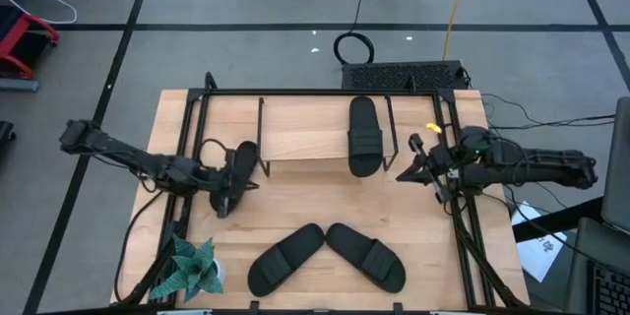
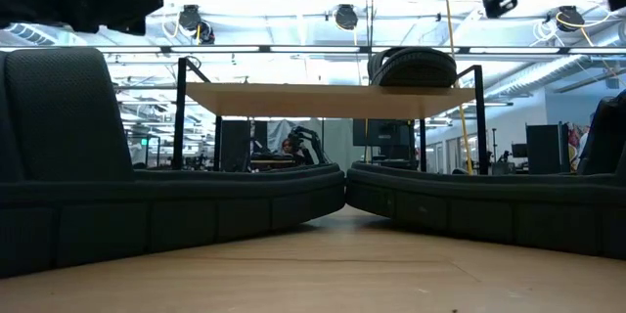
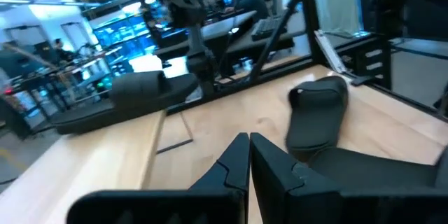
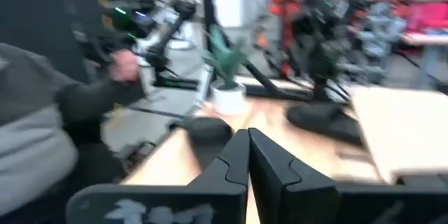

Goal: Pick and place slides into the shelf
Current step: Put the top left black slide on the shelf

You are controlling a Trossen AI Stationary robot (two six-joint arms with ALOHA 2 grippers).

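One black slide (image 1: 364, 136) lies on the shelf's light wood top (image 1: 305, 130), also seen in the low view (image 2: 411, 67). Another slide (image 1: 242, 157) (image 3: 318, 115) lies on the table by the shelf's left end. Two slides (image 1: 285, 258) (image 1: 366, 256) lie side by side near the table's front edge. My left gripper (image 1: 228, 197) (image 3: 248, 147) is shut and level high above the left slide, with nothing between its fingers. My right gripper (image 1: 406, 169) (image 4: 246, 143) is shut and empty, raised off the shelf's right end and pointing toward the table's left.
A small green plant in a white pot (image 1: 192, 271) (image 4: 227, 94) stands at the front left corner. Black rails (image 1: 463, 226) run along the table's sides. A person's sleeve (image 4: 42, 133) shows beyond the table in the right wrist view.
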